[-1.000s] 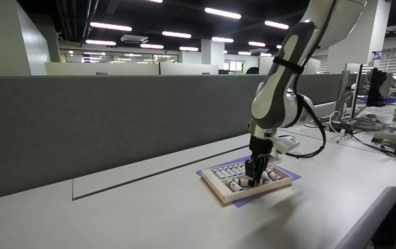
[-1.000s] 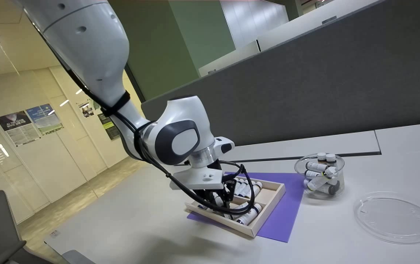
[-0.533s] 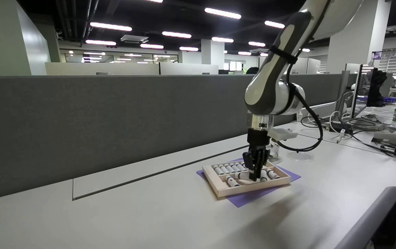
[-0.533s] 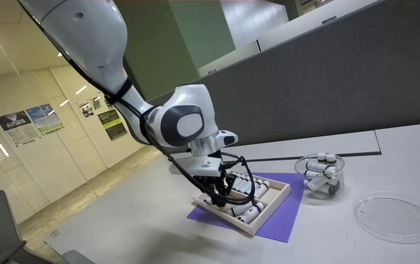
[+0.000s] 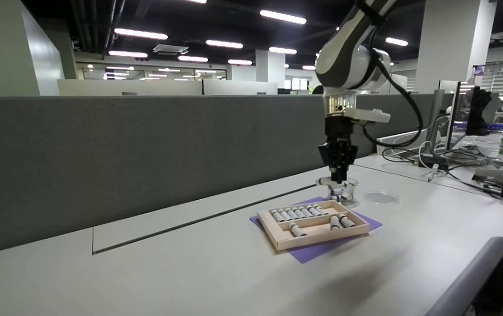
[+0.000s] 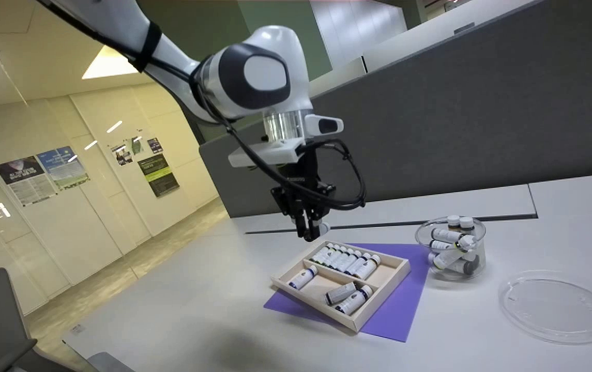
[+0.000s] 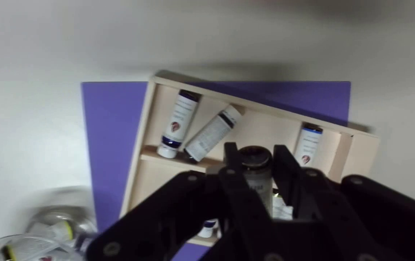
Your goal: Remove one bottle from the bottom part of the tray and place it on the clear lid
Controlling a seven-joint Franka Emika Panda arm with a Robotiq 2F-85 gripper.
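My gripper (image 5: 339, 175) is shut on a bottle (image 5: 324, 181) and holds it roughly level, well above the tray (image 6: 385, 295). In the wrist view the held bottle (image 7: 260, 183) shows its dark end between the fingertips (image 7: 254, 150). In an exterior view my gripper (image 6: 308, 232) hides most of it; a white cap shows. Three bottles lie in the tray's bottom part: one alone (image 6: 303, 277) and two close together (image 6: 340, 293). The clear lid (image 6: 558, 310) lies flat on the table, apart from the tray; it also shows in an exterior view (image 5: 381, 197).
A clear jar (image 6: 474, 263) with several bottles stands between tray and lid. Several bottles (image 6: 345, 258) lie in a row in the tray's upper part. A purple sheet (image 6: 409, 294) lies under the tray. A grey partition (image 5: 146, 166) runs behind the table.
My gripper has risen out of the tray's bottom part with the bottle in it. The tray shifted slightly between one second and half a second ago.
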